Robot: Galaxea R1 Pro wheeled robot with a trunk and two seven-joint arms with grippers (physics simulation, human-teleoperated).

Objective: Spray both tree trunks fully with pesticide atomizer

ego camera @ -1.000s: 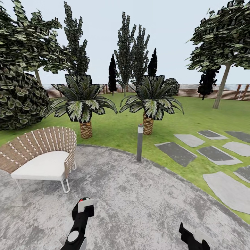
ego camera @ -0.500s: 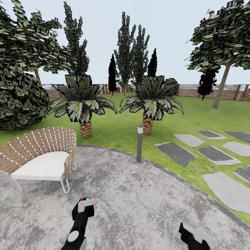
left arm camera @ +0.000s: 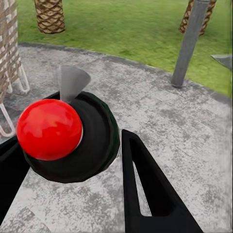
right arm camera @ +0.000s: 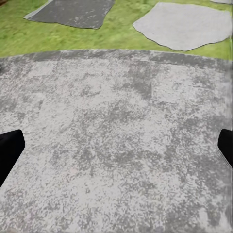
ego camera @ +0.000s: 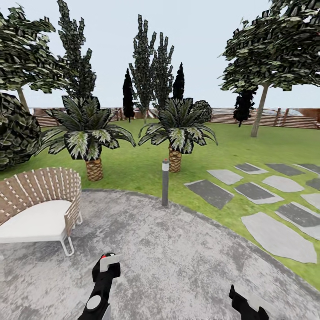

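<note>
Atomizer (left arm camera: 63, 133), red-capped, sits clamped in the left end effector (ego camera: 106, 266) above grey paving (ego camera: 178, 262); the right end effector's (right arm camera: 116, 145) fingers (right arm camera: 9, 148) stand apart.

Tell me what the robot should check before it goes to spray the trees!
1. Atomizer held in the left jaws: ok, a black finger sits on each side of it.
2. Right jaws free: ok, open with nothing between them, above the paved patch.
3. Close enough to a trunk: not ok. The right tree trunk stands far off across the lawn, and the left tree trunk rises behind a bush.
4. Way to the right tree: probably ok, over grass and stepping stones. The lamp post stands to the left of that way.
5. Nozzle aimed at a trunk: cannot tell.
</note>
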